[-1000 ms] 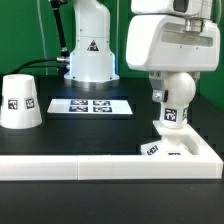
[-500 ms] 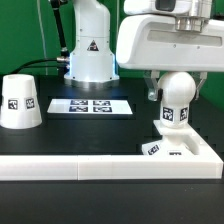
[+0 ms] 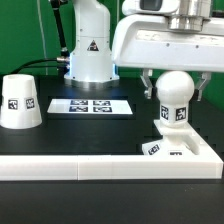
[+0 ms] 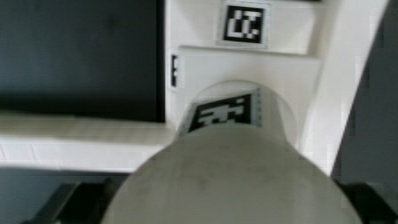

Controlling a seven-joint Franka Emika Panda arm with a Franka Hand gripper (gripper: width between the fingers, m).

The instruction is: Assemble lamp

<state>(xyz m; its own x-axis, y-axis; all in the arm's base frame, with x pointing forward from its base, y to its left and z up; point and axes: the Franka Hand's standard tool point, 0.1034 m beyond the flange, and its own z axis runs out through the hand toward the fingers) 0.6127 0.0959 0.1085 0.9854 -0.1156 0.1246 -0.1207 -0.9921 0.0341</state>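
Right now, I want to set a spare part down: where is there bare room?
The black table between the marker board and the white wall is bare, from the shade across to the base. The exterior view's right is crowded: the gripper is closed on the bulb on the base.

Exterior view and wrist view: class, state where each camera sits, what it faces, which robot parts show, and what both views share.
Exterior view: off the arm, near table height, facing across the table toward the robot's pedestal; shows the arm and gripper closed on the bulb.
Wrist view: on the wrist, looking down past the bulb onto the base; the gripper's fingertips show at the bottom corners.
Shared: the bulb and the base.
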